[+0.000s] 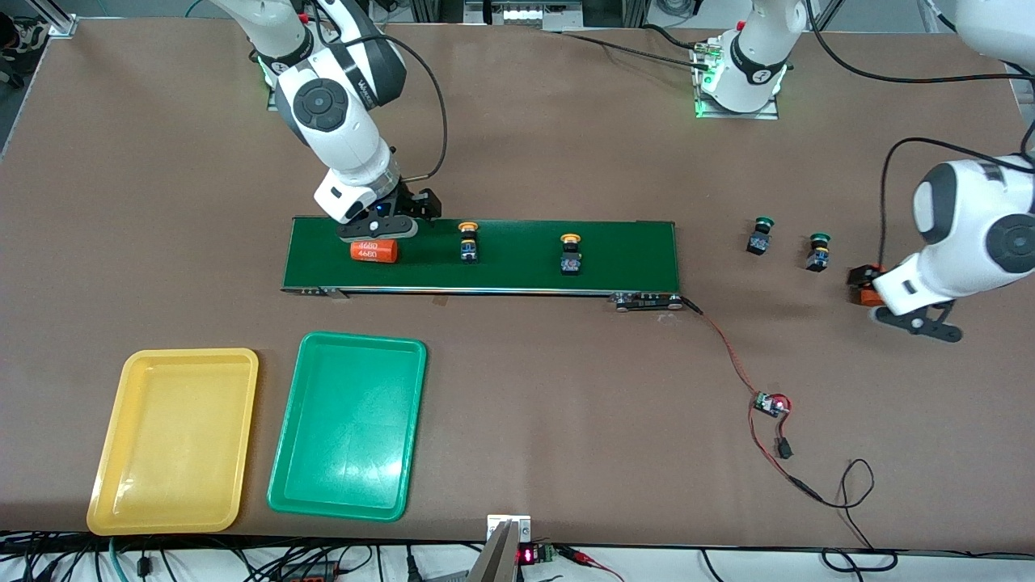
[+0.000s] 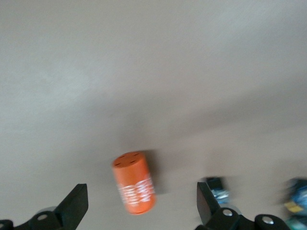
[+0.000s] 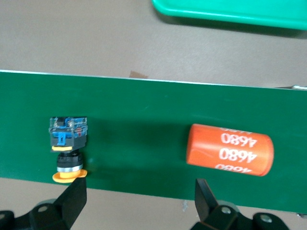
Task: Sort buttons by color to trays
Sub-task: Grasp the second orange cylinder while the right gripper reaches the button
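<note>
Two yellow-capped buttons [image 1: 468,241] [image 1: 571,252] lie on the dark green belt [image 1: 517,271]; one of them [image 3: 68,143] also shows in the right wrist view. Two green-capped buttons [image 1: 760,235] [image 1: 818,251] lie on the bare table toward the left arm's end. The yellow tray [image 1: 174,440] and green tray [image 1: 349,424] lie side by side, nearer the camera than the belt. My right gripper [image 1: 396,222] [image 3: 139,201] hangs open over the belt's farther edge, holding nothing. My left gripper [image 1: 918,322] [image 2: 140,203] is open, well above the table beside the green buttons.
An orange cylinder with white print [image 1: 374,250] [image 3: 229,149] lies on the belt below the right gripper. Another orange cylinder [image 1: 867,287] [image 2: 134,183] lies on the table well below the left gripper's open fingers. A red cable and small board [image 1: 768,402] trail from the belt's end.
</note>
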